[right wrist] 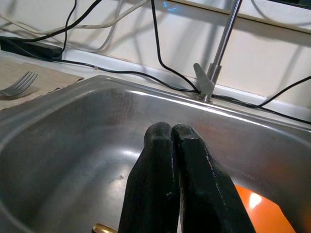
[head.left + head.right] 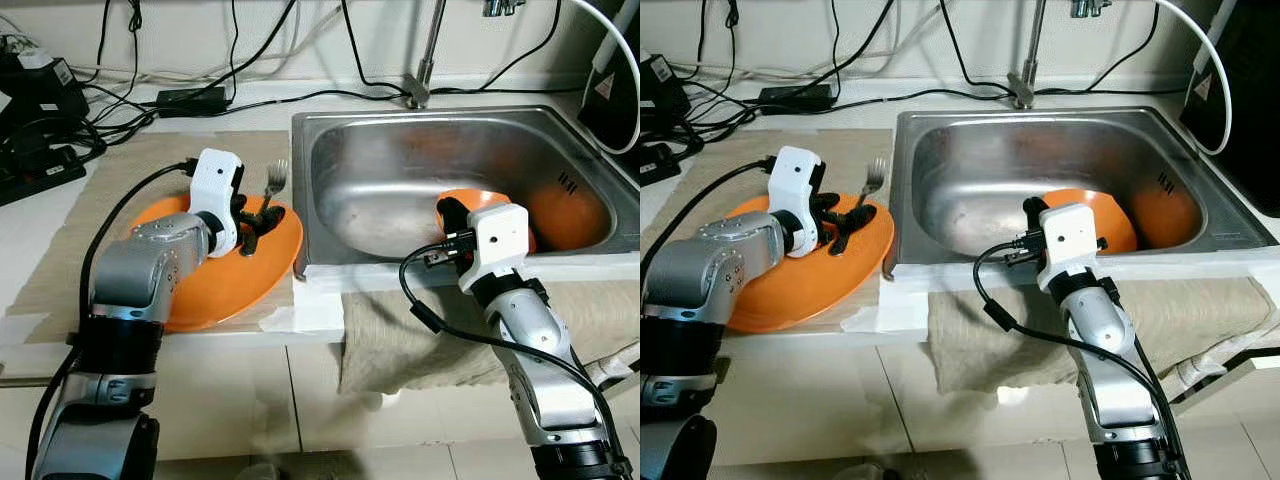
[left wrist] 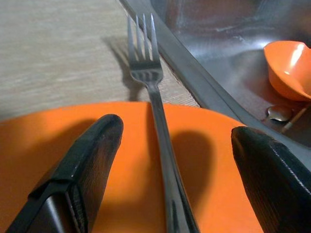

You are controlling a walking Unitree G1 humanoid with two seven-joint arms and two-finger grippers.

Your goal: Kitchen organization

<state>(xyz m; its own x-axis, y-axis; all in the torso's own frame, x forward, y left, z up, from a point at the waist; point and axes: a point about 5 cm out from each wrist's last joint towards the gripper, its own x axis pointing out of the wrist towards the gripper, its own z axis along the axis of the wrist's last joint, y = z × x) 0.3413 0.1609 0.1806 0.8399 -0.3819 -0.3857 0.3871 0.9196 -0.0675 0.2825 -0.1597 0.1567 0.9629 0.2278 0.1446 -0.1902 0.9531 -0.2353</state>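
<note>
A silver fork lies handle-down across an orange plate, its tines projecting past the plate's far rim toward the sink. The plate rests on the surface just beside the sink's left edge. Inside the steel sink, an orange bowl sits tilted near a small spoon, beside its own orange reflection.

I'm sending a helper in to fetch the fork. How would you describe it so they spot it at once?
Start at the stainless steel sink; on the beige mat to its left lies a flat round orange plate. The silver metal fork rests on that plate, tines poking past the far rim, between the open black fingers of the left gripper. It is the only cutlery outside the sink.
</note>
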